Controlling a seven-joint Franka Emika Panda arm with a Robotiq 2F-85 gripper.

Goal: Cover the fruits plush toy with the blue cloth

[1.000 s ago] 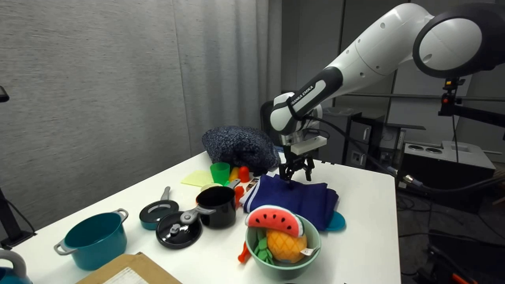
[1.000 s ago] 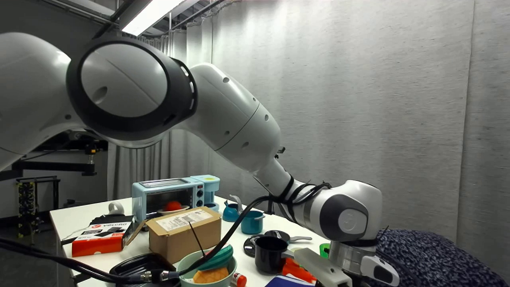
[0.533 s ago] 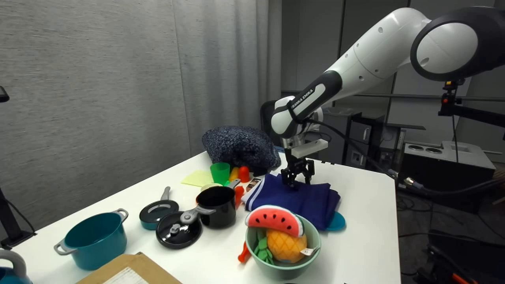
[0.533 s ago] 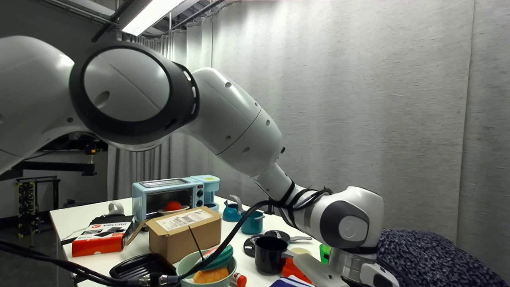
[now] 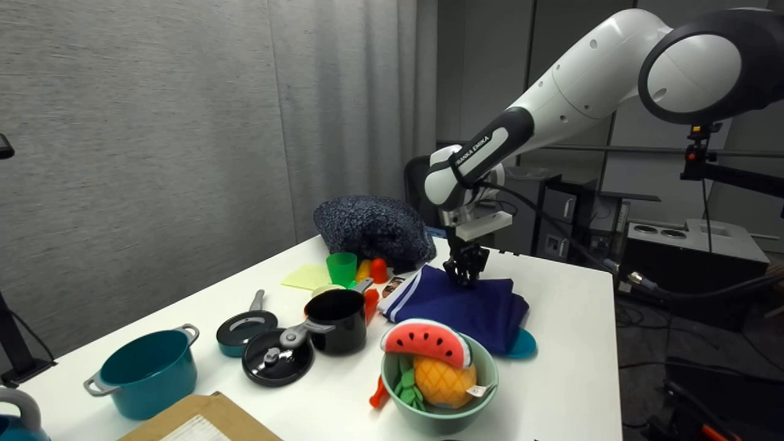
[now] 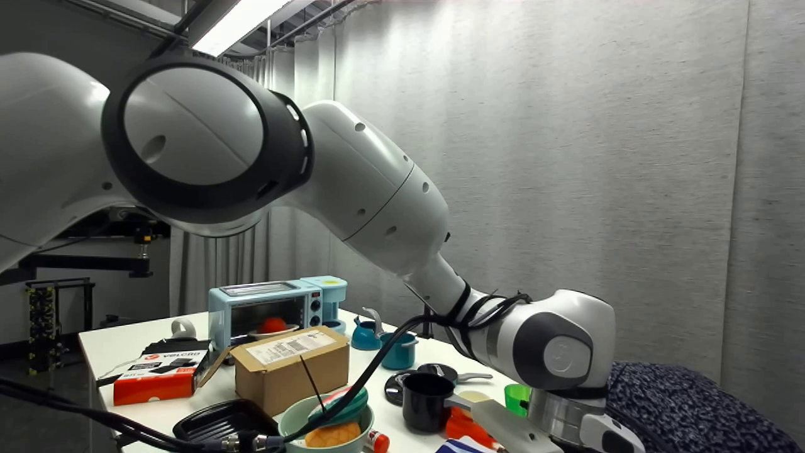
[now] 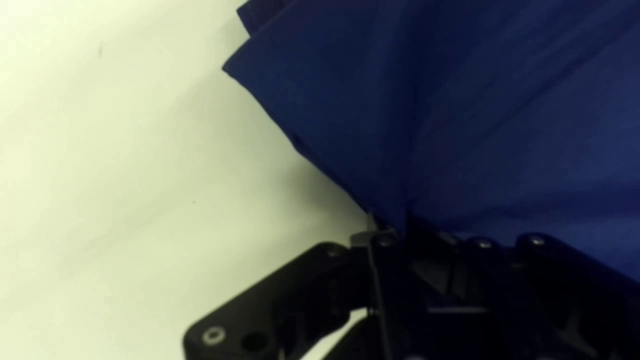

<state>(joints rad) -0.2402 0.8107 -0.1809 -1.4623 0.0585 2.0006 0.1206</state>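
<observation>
My black two-finger claw (image 7: 403,236) is closed to a tight pinch on a gathered fold of the thin royal-blue fabric cloth (image 5: 462,312) with white edge stripes. Rest of it lies below the claw and camera-side of it in an exterior view, on the white tabletop (image 5: 569,343). Farther camera-side from the claw I see the red watermelon-slice plush (image 5: 427,340) atop the yellow pineapple plush (image 5: 445,383), both in the round pale green bowl (image 5: 438,422).
</observation>
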